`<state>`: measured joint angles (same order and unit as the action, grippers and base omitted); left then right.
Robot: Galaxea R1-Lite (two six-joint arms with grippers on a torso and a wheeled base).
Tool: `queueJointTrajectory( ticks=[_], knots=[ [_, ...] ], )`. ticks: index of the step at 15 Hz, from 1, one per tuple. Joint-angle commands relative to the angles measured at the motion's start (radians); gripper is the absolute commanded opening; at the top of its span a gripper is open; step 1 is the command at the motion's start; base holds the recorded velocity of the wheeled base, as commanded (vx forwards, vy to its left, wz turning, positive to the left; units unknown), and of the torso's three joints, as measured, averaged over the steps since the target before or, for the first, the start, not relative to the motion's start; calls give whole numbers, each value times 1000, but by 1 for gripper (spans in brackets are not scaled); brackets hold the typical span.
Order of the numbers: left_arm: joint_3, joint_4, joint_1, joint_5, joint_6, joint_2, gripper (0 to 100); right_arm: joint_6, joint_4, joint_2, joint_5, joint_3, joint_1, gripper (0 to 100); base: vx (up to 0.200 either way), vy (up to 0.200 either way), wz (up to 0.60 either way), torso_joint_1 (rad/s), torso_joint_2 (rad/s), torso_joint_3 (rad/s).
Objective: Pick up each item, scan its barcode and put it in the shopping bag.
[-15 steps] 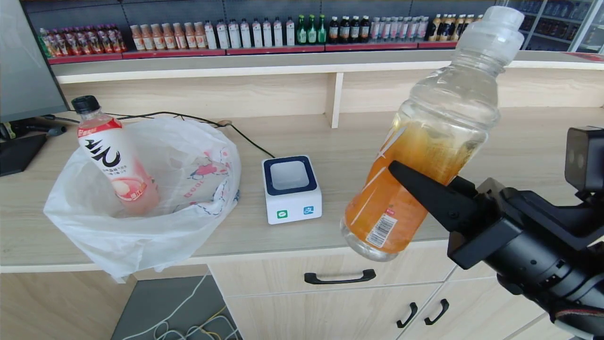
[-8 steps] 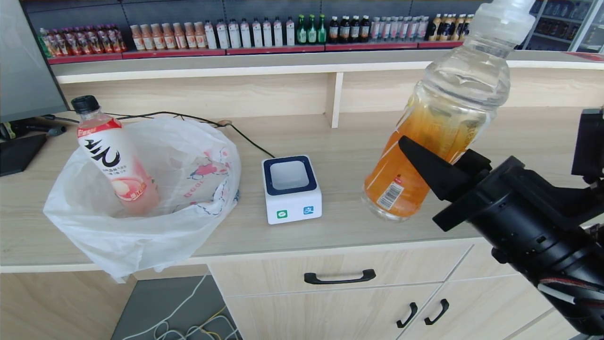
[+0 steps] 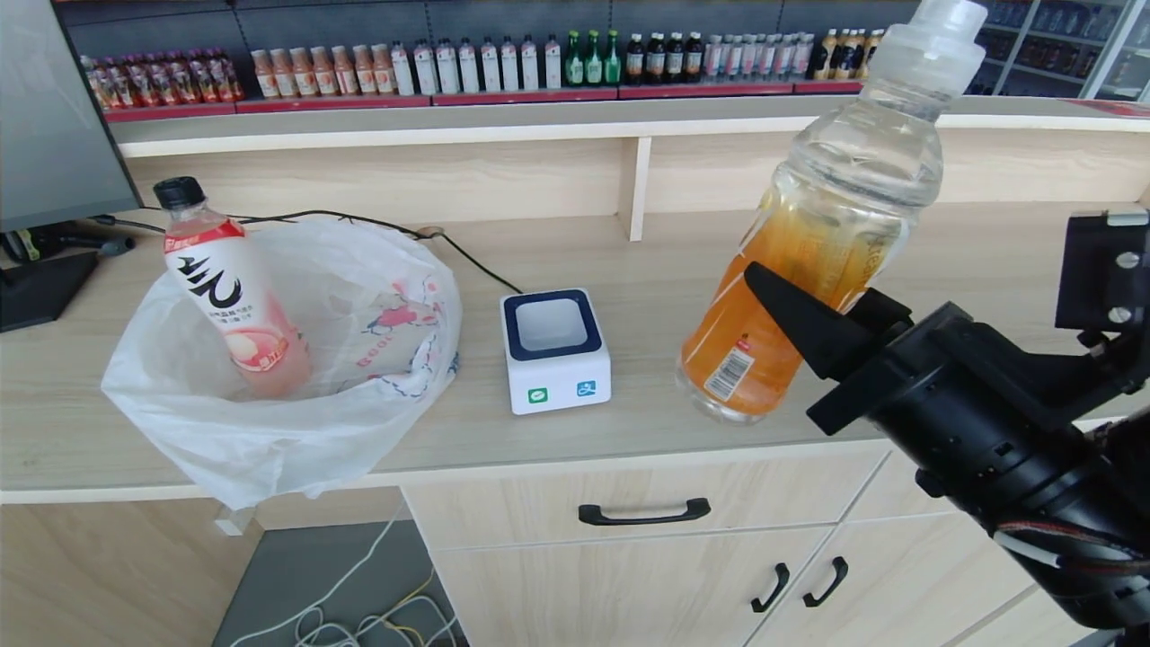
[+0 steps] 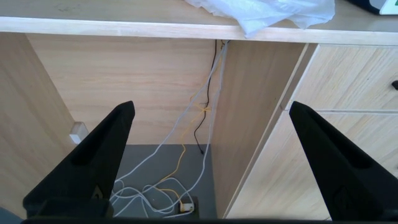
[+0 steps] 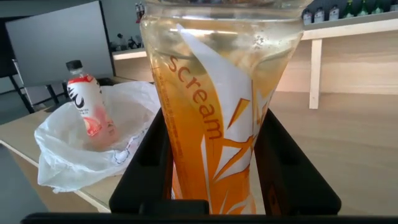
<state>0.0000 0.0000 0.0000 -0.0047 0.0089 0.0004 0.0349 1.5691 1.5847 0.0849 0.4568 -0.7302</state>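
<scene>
One risk: my right claw (image 5: 214, 149) grips the orange bottle (image 3: 809, 252) tilted, so its barcode (image 3: 728, 373) may miss the scanner (image 3: 555, 350) near the desk's (image 3: 656, 270) front edge.

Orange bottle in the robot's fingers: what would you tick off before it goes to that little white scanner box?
1. Grip on the orange bottle: fingers of the right gripper clamp both its sides: ok.
2. Barcode turned toward the scanner window: it faces the front, and the bottle is beside the scanner, not above it: not ok.
3. Scanner window uncovered: ok.
4. Shopping bag open, with room beside the pink bottle: ok.
5. Left gripper out of the way, open below the counter: ok.
6. Cap tight: cannot tell.
</scene>
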Motion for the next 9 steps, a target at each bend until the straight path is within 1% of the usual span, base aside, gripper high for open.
queueJointTrajectory(
  ticks=[1,8,9],
  knots=[
    [0,0,0,0,0,0,100,-1,2,-2,1,-3,2,0,0,0,0,0,0,0],
    [0,0,0,0,-3,0,100,0,2,15,-1,8,23,0,0,0,0,0,0,0],
    [0,0,0,0,-3,0,100,2,2,23,-1,13,25,0,0,200,0,2,-2,7]
  ],
)
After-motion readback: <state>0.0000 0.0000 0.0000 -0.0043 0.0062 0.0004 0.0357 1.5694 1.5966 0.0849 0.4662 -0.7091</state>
